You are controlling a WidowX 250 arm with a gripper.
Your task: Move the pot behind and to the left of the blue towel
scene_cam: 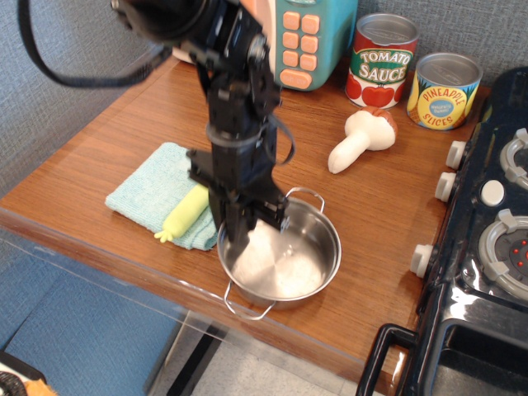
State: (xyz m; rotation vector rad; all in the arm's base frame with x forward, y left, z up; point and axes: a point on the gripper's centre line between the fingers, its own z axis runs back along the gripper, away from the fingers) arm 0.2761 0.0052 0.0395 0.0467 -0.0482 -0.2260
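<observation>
The shiny steel pot (289,264) sits near the front edge of the wooden counter (124,132), with wire loop handles at its front and back. The aqua-blue towel (148,194) lies just left of it. My black gripper (233,239) reaches straight down over the pot's left rim. Its fingers are closed on the rim, one inside the pot and one outside. The pot looks slightly tilted or raised.
A yellow toy vegetable (186,213) lies on the towel's right edge beside the gripper. A toy mushroom (361,139), a tomato sauce can (381,62) and a pineapple can (444,91) stand behind. A teal toy appliance (301,37) is at the back. A toy stove (495,247) is at the right.
</observation>
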